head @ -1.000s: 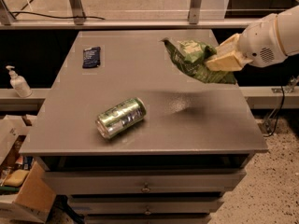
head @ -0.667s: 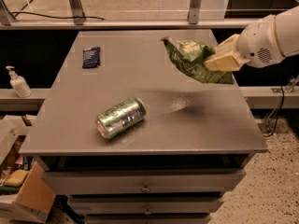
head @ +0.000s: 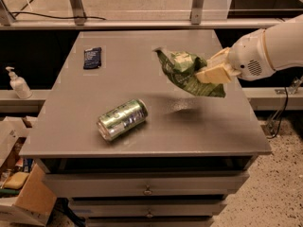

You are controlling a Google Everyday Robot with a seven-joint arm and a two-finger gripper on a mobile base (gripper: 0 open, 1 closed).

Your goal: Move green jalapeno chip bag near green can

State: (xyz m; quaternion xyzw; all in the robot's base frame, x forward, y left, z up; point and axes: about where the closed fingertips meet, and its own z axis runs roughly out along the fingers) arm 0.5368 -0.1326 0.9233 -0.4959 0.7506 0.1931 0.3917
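Observation:
The green jalapeno chip bag, wrinkly shiny green foil, hangs in the air above the right part of the grey table. My gripper comes in from the right on a white arm and is shut on the bag's right side. The green can lies on its side near the table's front left, well left of and below the bag. The bag's shadow falls on the table between the can and the bag.
A small flat dark blue packet lies at the table's back left. A white pump bottle stands on a low shelf to the left. Cardboard boxes sit on the floor at lower left. Drawers run under the table's front edge.
The bag and my gripper have moved left and slightly down, closer to the can. The can and packet have not moved.

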